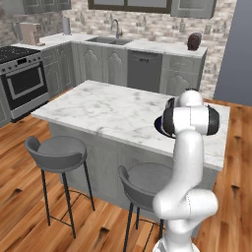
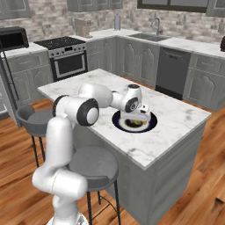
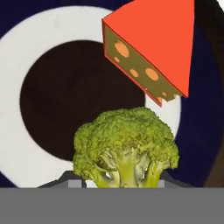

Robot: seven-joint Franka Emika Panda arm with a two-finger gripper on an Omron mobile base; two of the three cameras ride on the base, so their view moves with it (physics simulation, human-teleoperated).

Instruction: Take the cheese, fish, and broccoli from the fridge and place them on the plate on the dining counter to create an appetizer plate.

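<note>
Over the plate (image 3: 17, 78) on the dining counter (image 1: 108, 108), the gripper (image 2: 137, 117) holds the broccoli (image 3: 126, 148) tight, near the cheese (image 3: 153, 52) lying on the plate. Next it likely should let the broccoli go, gently.

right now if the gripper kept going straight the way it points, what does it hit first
Probably the plate. In the hand view the gripper looks straight down onto it, with the broccoli at its fingertips, seemingly held, and the cheese lying just beyond. How far above the plate the broccoli hangs is unclear.
</note>
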